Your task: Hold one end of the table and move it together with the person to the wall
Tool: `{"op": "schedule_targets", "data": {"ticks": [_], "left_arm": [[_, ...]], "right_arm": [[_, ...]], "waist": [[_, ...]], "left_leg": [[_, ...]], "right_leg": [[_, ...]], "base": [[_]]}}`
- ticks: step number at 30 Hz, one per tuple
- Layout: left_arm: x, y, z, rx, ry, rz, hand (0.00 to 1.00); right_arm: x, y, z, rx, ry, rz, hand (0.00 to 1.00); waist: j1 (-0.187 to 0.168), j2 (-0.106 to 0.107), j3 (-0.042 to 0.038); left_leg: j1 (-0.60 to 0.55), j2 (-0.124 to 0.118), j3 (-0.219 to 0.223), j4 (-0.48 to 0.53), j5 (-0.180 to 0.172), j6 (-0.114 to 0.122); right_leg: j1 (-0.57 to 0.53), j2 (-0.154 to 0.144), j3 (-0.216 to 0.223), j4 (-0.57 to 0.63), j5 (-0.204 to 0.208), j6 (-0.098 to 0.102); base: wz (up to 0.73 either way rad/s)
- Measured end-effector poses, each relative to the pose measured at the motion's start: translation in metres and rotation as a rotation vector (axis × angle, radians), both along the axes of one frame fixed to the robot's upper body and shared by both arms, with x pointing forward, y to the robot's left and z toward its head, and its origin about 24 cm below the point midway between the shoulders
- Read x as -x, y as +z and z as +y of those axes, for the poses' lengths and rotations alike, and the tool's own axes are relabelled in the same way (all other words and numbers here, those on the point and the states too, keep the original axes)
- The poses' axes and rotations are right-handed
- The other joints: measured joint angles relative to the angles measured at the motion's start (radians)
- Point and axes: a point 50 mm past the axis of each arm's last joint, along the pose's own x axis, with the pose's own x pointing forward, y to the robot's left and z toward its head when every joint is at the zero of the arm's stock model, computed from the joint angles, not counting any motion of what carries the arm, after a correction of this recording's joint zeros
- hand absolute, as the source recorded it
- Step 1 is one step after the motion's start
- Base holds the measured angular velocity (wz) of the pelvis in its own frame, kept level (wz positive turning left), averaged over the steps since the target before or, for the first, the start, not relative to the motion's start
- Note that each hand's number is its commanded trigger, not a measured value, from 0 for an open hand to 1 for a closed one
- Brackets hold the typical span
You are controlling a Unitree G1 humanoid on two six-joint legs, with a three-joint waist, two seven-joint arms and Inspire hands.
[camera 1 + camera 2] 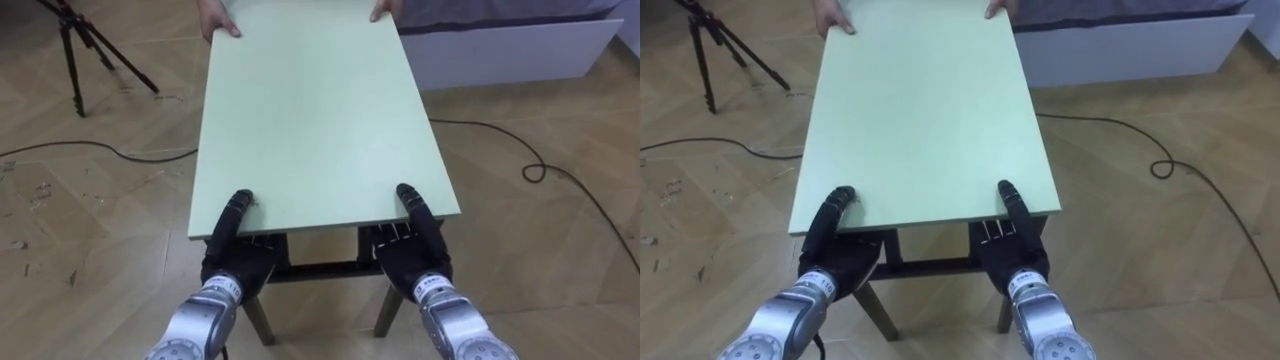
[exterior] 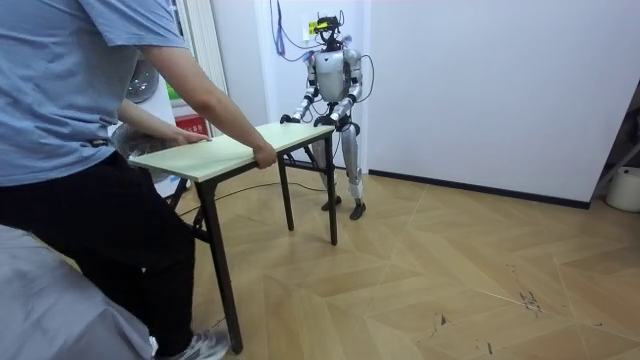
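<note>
A table with a pale green top (image 1: 320, 110) and dark legs stands between me and a person. My left hand (image 1: 235, 255) and right hand (image 1: 415, 255) grip its near edge, thumbs on top, fingers curled beneath. At the far edge the person's two hands (image 1: 218, 22) hold the corners. In the room view the person (image 2: 90, 120) stands at the room view's left, holding the table (image 2: 235, 150) by its end, and I stand upright at the other end near the white wall.
A black tripod (image 1: 85, 45) stands on the wooden floor to the far left. Black cables (image 1: 520, 150) trail over the floor on both sides. A white bed base (image 1: 510, 50) lies beyond the table to the right.
</note>
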Motion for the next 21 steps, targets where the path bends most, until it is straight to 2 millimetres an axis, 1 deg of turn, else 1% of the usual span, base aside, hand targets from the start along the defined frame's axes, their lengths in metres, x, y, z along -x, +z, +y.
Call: {"op": "schedule_targets", "data": {"ticks": [2, 6, 10, 16, 17, 18, 19, 20, 21], "left_arm": [[0.0, 0.0, 0.0, 0.0, 0.0, -0.002, 1.0], [0.0, 0.0, 0.001, 0.0, 0.001, -0.017, 1.0], [0.0, 0.0, 0.001, -0.001, 0.0, -0.026, 1.0], [0.001, -0.001, -0.001, -0.006, -0.023, -0.03, 1.0], [0.004, -0.002, -0.002, -0.005, -0.024, -0.029, 1.0], [0.008, -0.004, -0.002, 0.002, -0.023, -0.026, 1.0], [0.011, -0.005, -0.002, 0.004, -0.021, -0.024, 1.0], [0.019, -0.008, 0.002, -0.001, 0.002, -0.029, 1.0], [0.026, -0.006, 0.011, -0.006, 0.061, -0.067, 1.0]], "right_arm": [[0.0, 0.0, 0.0, -0.001, -0.001, 0.0, 1.0], [-0.001, 0.001, 0.001, -0.003, 0.004, -0.007, 1.0], [-0.001, 0.003, 0.002, -0.002, 0.011, -0.012, 1.0], [0.0, 0.005, -0.005, 0.032, 0.023, -0.027, 1.0], [0.001, 0.005, -0.005, 0.033, 0.023, -0.026, 1.0], [0.002, 0.004, -0.006, 0.036, 0.024, -0.024, 1.0], [0.003, 0.004, -0.007, 0.042, 0.026, -0.024, 1.0], [0.003, 0.004, -0.004, 0.057, 0.054, -0.026, 1.0], [-0.001, 0.011, 0.01, 0.057, 0.103, -0.055, 1.0]], "waist": [[0.0, 0.001, -0.0004], [0.0, 0.007, -0.0008], [-0.001, 0.012, -0.0001], [0.009, 0.012, -0.0007], [0.013, 0.013, -0.0013], [0.013, 0.019, -0.0021], [0.016, 0.029, 0.0015], [0.022, 0.06, 0.0001], [0.031, 0.045, -0.004]], "left_leg": [[0.0, 0.0, 0.003, 0.0, 0.0, 0.0], [0.0, 0.0, 0.022, 0.0, 0.0, 0.0], [0.0, -0.002, 0.021, 0.0, 0.0, 0.0], [0.007, 0.0, 0.02, 0.0, 0.0, 0.0], [0.018, 0.003, 0.014, -0.001, 0.0, 0.0], [0.035, 0.013, -0.014, -0.006, 0.002, 0.002], [0.049, 0.032, -0.057, -0.011, 0.005, 0.005], [0.057, 0.074, -0.126, -0.017, 0.003, 0.003], [0.034, 0.079, -0.115, -0.009, -0.002, -0.005]], "right_leg": [[0.0, -0.001, 0.0, 0.0, 0.0, 0.0], [0.0, -0.002, 0.001, 0.0, 0.0, 0.0], [-0.001, -0.002, 0.0, 0.0, 0.0, 0.0], [-0.001, 0.0, 0.0, 0.006, 0.0, 0.0], [-0.001, 0.001, -0.001, 0.02, 0.0, 0.0], [-0.023, 0.005, -0.009, 0.081, -0.001, 0.0], [-0.065, 0.013, -0.018, 0.152, -0.004, 0.002], [-0.136, 0.06, 0.023, 0.133, -0.03, -0.022], [-0.181, 0.078, 0.045, -0.043, 0.072, -0.053]], "base": [[0.0], [0.0], [0.0], [-0.04], [-0.24], [-0.34], [-0.63], [-0.93], [-0.78]]}}
